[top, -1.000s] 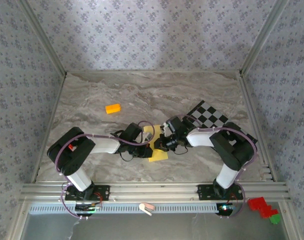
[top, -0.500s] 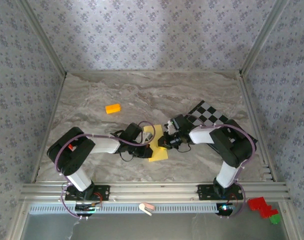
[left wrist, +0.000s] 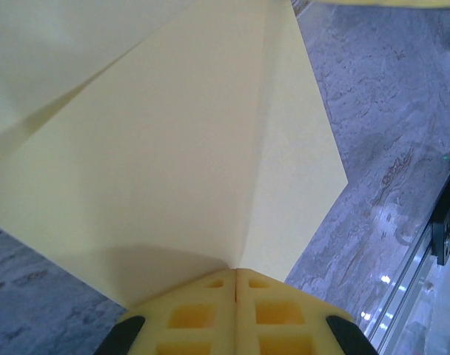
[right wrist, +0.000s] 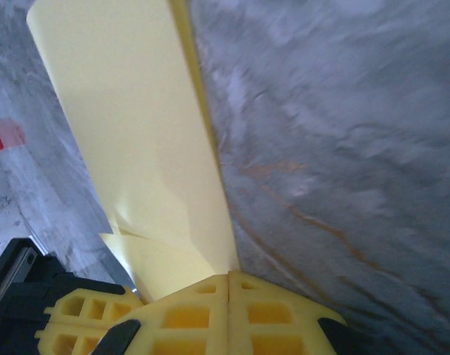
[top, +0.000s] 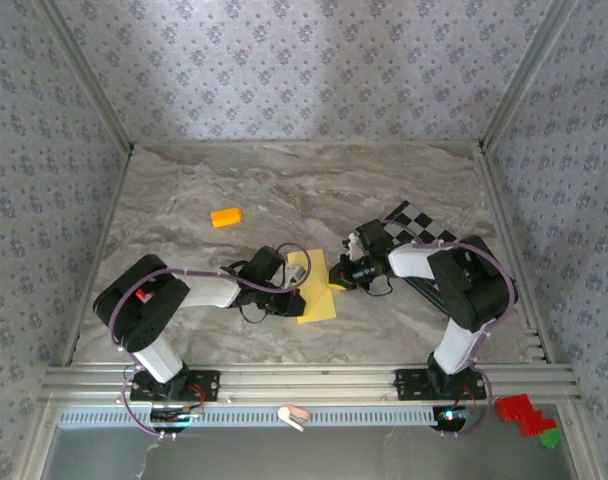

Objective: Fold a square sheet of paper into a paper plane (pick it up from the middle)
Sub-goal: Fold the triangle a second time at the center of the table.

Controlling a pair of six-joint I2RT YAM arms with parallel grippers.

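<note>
The pale-yellow square sheet of paper (top: 320, 302) lies partly folded between my two grippers at the table's middle front. My left gripper (top: 296, 297) is shut on its left side. In the left wrist view the jaws (left wrist: 236, 270) meet on a crease, and the creased sheet (left wrist: 173, 148) fans out ahead of them. My right gripper (top: 335, 279) is shut and empty at the paper's right edge. In the right wrist view the jaws (right wrist: 229, 275) only touch the folded edge of the sheet (right wrist: 136, 111). The left gripper's fingers (right wrist: 69, 318) show at the lower left there.
A small orange block (top: 225, 217) lies to the back left on the marble table (top: 284, 190). A black-and-white checkered board (top: 424, 232) sits at the right, behind the right arm. Patterned walls close in three sides. Red and green pieces (top: 524, 413) lie beyond the front rail.
The right arm has drawn back to the right with its jaws shut and empty, and more of the yellow sheet now shows between the grippers. The left arm has stayed put.
</note>
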